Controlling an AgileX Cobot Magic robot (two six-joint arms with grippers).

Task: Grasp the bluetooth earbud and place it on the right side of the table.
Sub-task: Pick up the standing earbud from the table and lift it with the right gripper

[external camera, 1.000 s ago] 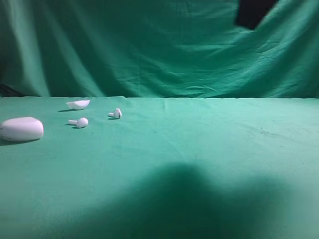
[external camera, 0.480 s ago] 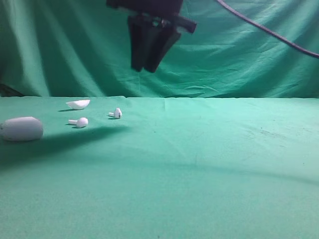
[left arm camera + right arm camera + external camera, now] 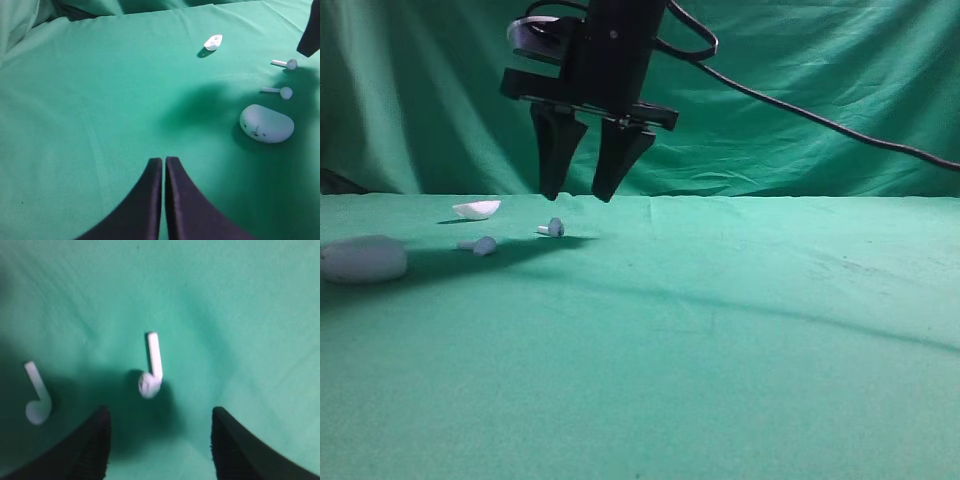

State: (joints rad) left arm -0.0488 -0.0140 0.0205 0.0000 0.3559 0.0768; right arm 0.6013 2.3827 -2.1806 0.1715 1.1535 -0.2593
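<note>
On the table (image 3: 740,330), the bluetooth earbud (image 3: 552,228) lies right of its twin (image 3: 480,245), the case (image 3: 362,259) farthest left.

A wide table (image 3: 740,340) draped in wrinkled green cloth carries four things. Two tiny white plastic earbuds (image 3: 551,228) (image 3: 480,245), a large white oval case (image 3: 363,259) and a small white shell-shaped lid (image 3: 477,209) lie on it.

Low frontal view – two downward wrist views

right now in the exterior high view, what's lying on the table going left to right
case → lid → plain earbud → bluetooth earbud, beneath the open right claw
</note>
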